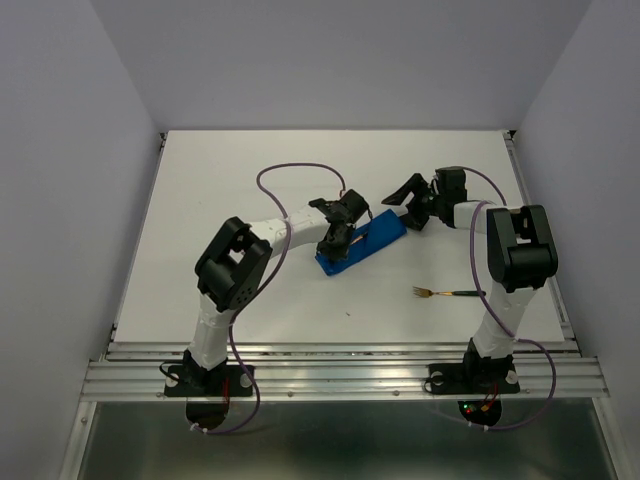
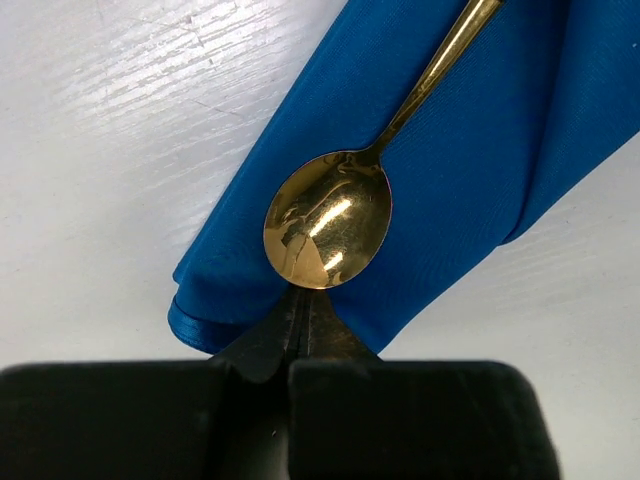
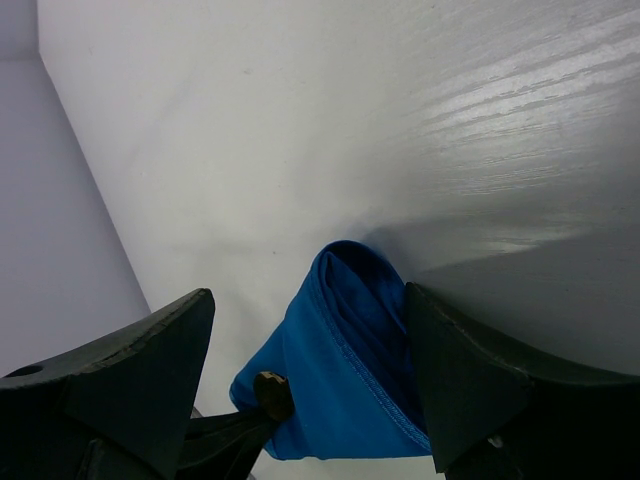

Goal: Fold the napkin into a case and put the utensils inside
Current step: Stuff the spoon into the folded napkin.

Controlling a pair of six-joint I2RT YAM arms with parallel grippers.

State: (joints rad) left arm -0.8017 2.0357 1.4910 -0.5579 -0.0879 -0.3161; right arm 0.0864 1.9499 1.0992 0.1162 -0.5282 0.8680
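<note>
The left pincer [image 2: 300, 300], fingers pressed together, meets the bowl tip of the spoon [image 2: 328, 232] lying along the case [image 2: 480, 170], likely to nudge it inside. The right pincer [image 3: 308, 300] stands wide apart astride the case's other end, seemingly steadying it. The fork [image 1: 448, 293] lies on the surface [image 1: 250, 170], well apart from the case.

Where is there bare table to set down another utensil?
Bare: the table left of the left arm, and the far strip behind both grippers. Crowded: the centre, where left gripper, right gripper and spoon crowd the napkin; the fork lies near right.
</note>
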